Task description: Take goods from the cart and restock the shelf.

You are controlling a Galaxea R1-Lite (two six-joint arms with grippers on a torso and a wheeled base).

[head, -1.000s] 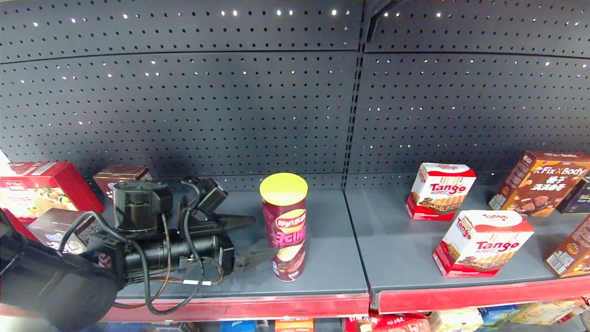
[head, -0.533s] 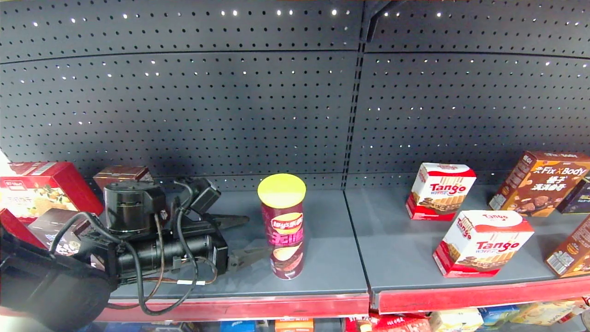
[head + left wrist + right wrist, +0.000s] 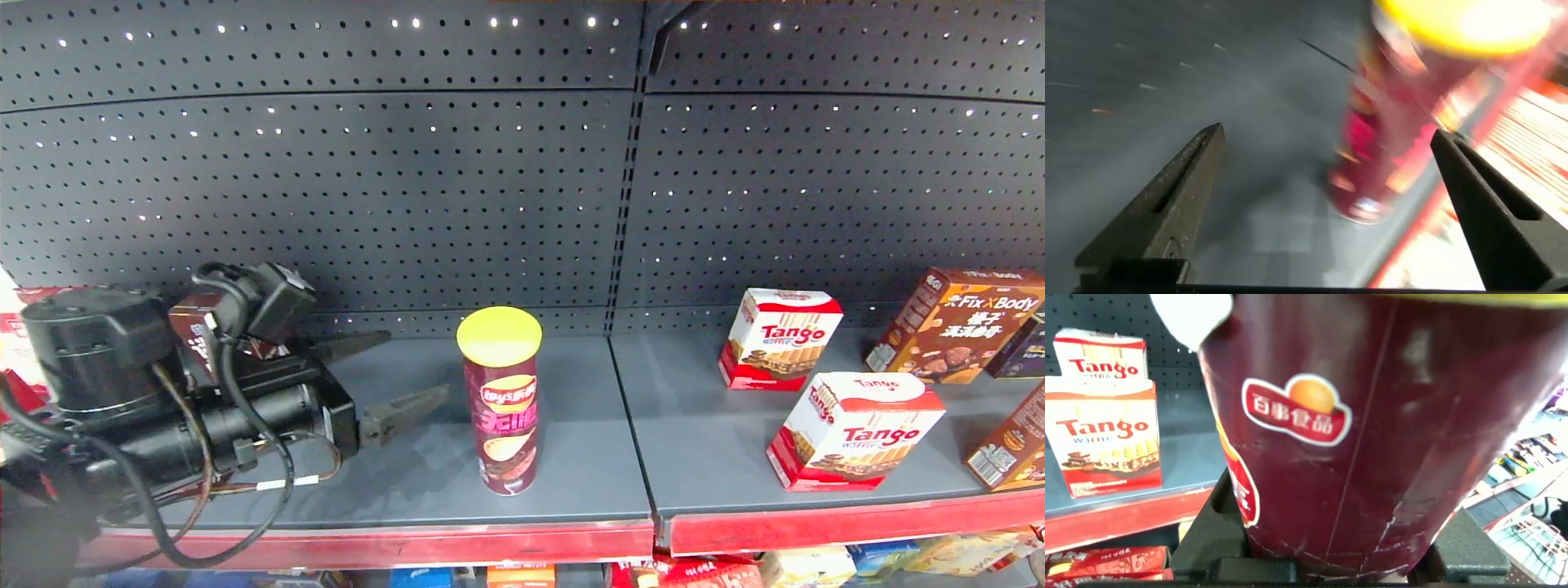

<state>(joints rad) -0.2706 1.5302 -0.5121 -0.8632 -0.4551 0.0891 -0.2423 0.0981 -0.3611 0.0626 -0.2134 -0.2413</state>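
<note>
So the shelf (image 3: 588, 408) is the big thing here: grey deck, red front lip, dark pegboard back (image 3: 408, 204). The left bay has loads of bare deck, which I guess is why the restocking goes there. The left gripper (image 3: 416, 361) sits low over that bay, off to the left of the chip can. Its pincer is spread wide with nothing in it and both fingers are clear of the can. I read that as a finished drop-off, since the can stands by itself and the jaws are parted enough not to clip it. In the right bay there's a brown box (image 3: 951, 322) at the back and two red-and-white wafer boxes, one behind (image 3: 780, 336) and one in front (image 3: 853, 429). They're a bit askew, but well apart from the can, so they shouldn't get in the way. The chip can (image 3: 504, 408) is upright with its yellow lid up, near the front of the left bay and just left of the seam between the decks. Its label faces out like you'd want for shoppers. The right gripper (image 3: 1315, 573) has a second can (image 3: 1372, 441) of the same dark red sort, and it looks clamped snug round the lower part with dark gripper parts hugging both sides. My guess is it goes beside the first, and the risk is knocking the standing one over.
</note>
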